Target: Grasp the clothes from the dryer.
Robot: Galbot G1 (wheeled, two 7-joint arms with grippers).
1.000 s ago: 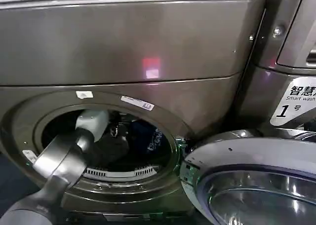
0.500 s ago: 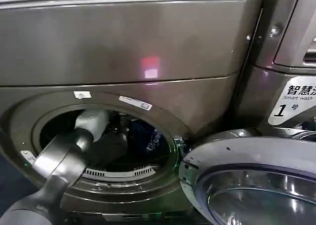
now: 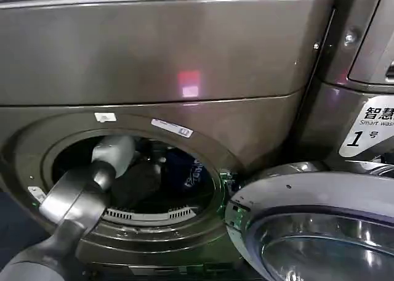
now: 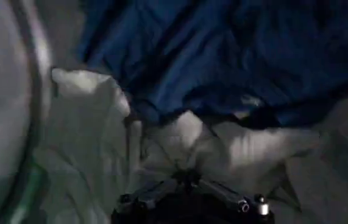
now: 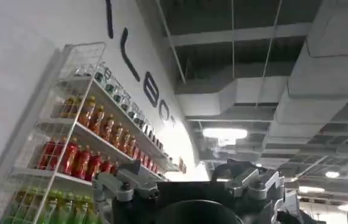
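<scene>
The left gripper (image 4: 189,182) is inside the dryer (image 3: 160,77), reached in through the round opening, and sits directly against the clothes (image 4: 210,103). In the left wrist view its linkage spreads to both sides with whitish cloth bunched at the centre; whether the fingers have closed on that cloth cannot be told.

The clothes lie in a heap on the drum floor. The whitish garment (image 4: 100,140) is immediately ahead of the gripper and touching it; the dark blue garment (image 4: 234,55) lies beyond, overlapping the far edge of the white one. In the head view the blue piece with pale print (image 3: 188,170) shows deeper in the drum, to the right of the left arm (image 3: 86,188).

Judgement: the grasp depends on the white cloth straight ahead; the blue piece would need a further reach.

The open door (image 3: 314,225) hangs to the right of the opening. The right gripper (image 5: 186,195) is parked well away from the dryer, pointing up toward the ceiling; it is open.
</scene>
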